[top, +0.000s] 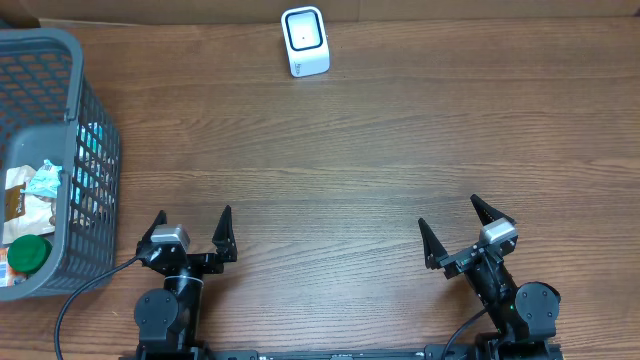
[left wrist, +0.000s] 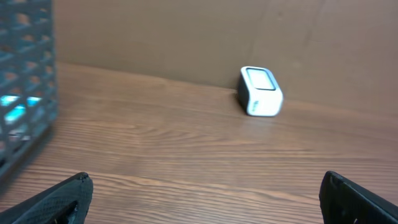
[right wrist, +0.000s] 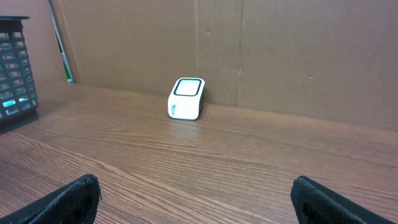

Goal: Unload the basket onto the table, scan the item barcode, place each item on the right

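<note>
A white barcode scanner (top: 305, 41) with a dark window stands at the table's far edge, also in the left wrist view (left wrist: 261, 91) and the right wrist view (right wrist: 186, 98). The items lie in a grey basket (top: 98, 150) at the left: a teal and white packet (top: 42, 180) and a green-lidded jar (top: 28, 253). My left gripper (top: 193, 215) moves open above the table near the front edge, just right of the basket, with nothing between its fingers (left wrist: 205, 186). The right gripper (top: 448, 212) is open and empty at the front right (right wrist: 196, 183).
A brown cardboard wall (right wrist: 280, 56) runs behind the scanner. The basket's mesh side (left wrist: 25, 68) shows at the left of the left wrist view and far left (right wrist: 15, 62) in the right wrist view. Bare wooden tabletop (top: 330, 170) lies between grippers and scanner.
</note>
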`<state>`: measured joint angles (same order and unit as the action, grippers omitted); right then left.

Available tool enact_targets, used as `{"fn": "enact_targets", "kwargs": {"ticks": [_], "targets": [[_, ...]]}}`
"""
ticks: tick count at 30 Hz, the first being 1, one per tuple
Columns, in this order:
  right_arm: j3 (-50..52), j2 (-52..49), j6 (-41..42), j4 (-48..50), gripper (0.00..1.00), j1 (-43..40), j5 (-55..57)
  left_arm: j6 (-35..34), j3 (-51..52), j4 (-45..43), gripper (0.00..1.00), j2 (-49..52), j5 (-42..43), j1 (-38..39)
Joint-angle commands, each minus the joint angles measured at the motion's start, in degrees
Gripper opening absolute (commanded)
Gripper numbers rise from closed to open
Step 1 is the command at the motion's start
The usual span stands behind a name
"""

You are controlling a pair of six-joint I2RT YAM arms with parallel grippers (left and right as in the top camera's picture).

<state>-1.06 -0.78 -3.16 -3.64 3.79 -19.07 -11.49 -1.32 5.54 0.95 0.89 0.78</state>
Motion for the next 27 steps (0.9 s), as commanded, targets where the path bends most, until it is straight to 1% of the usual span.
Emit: {"fn": "enact_targets", "kwargs": {"ticks": [1,6,12,16,20,23,25,27], "targets": [[0.59,0.61,0.2,0.37,1.0,-0.13,0.37,-3.67,0.46,-0.61,1.0,-0.59,6.75,0.0],[0.59,0.61,0.2,0.37,1.0,-0.13,0.37,-3.78,-0.39,-0.83,1.0,-0.59,13.77,0.0],[0.59,0.61,0.2,0.37,1.0,-0.13,0.37,-3.74,-5.27,0.48,1.0,-0.46,14.21,0.0],[0.59,0.61,0.2,0.37,1.0,-0.13,0.37,-3.67,-10.69,2.23,1.0,2.29,14.45,0.0],[0.59,0.61,0.2,0.37,1.0,-0.13,0.37,-2.1,-17.07,3.06,1.0,8.87,16.9,0.0],[0.59,0.61,0.2,0.37,1.0,-0.13,0.37,-1.53,-23.34,4.26,1.0,15.72,18.21,0.0],[0.59,0.61,0.2,0.37,1.0,-0.13,0.37,-0.48,-28.33,5.44,1.0,20.59,19.96,0.0],[0.59,0.61,0.2,0.37,1.0,-0.13,0.37,0.5,-35.52,8.39,1.0,26.58,21.68,0.0]]}}
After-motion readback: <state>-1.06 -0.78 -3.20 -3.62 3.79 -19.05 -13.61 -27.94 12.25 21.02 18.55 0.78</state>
